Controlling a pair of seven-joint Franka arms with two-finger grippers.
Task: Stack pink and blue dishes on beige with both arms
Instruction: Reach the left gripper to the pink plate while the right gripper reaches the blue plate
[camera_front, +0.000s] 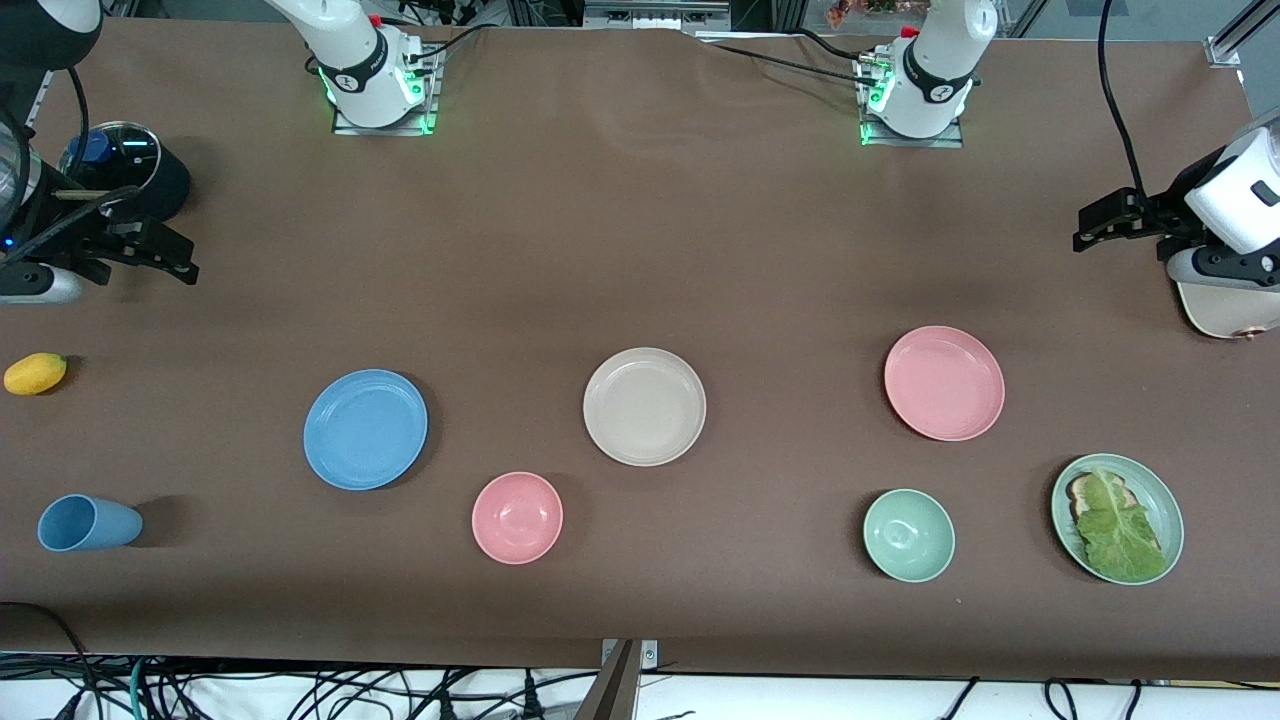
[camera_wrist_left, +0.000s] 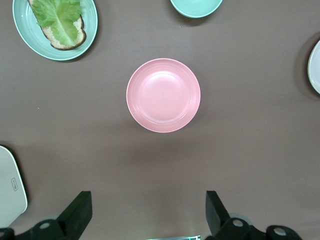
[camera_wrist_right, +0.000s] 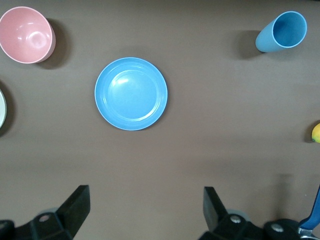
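Observation:
Three plates lie apart on the brown table. The beige plate (camera_front: 644, 406) is in the middle. The blue plate (camera_front: 365, 429) lies toward the right arm's end and the pink plate (camera_front: 944, 382) toward the left arm's end. My right gripper (camera_front: 175, 255) hangs open over bare table at its end. Its wrist view shows the blue plate (camera_wrist_right: 131, 93) beneath, clear of the empty right gripper (camera_wrist_right: 146, 207). My left gripper (camera_front: 1085, 228) hangs open over bare table at the other end. The pink plate (camera_wrist_left: 163, 95) lies under the left gripper (camera_wrist_left: 148, 210), untouched.
A pink bowl (camera_front: 517, 517), a green bowl (camera_front: 908, 535) and a green plate (camera_front: 1152, 490) with toast and lettuce lie nearer the front camera. A blue cup (camera_front: 88, 522), a yellow fruit (camera_front: 35, 373) and a lidded black pot (camera_front: 125, 165) stand at the right arm's end.

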